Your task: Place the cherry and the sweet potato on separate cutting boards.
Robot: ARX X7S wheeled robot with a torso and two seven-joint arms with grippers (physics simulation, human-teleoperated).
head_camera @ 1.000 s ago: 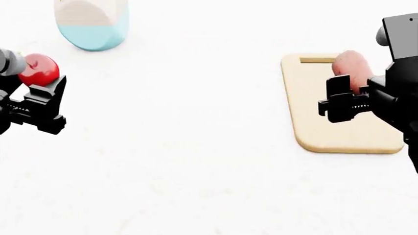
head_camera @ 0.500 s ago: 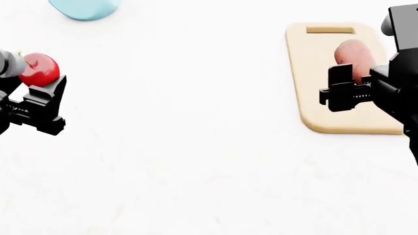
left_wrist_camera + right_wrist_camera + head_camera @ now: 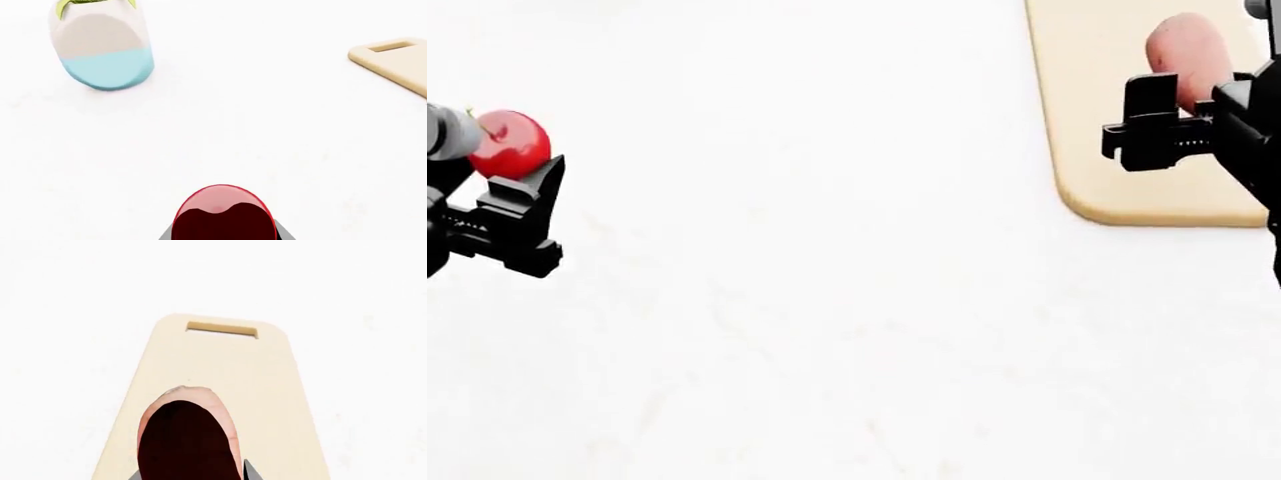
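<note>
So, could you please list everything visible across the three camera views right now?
cherry: one, glossy red, at the left pincer, off any board.
sweet potato: one, pinkish-brown, over the tan board at the right pincer.
cutting board: one, pale tan, slot handle at its far end, under the sweet potato.
pot: one, light blue and whitish, far across the table in the left wrist view; something green shows at its far edge.
table: white surface.
left pincer: black, around the cherry.
right pincer: black, around the sweet potato.
</note>
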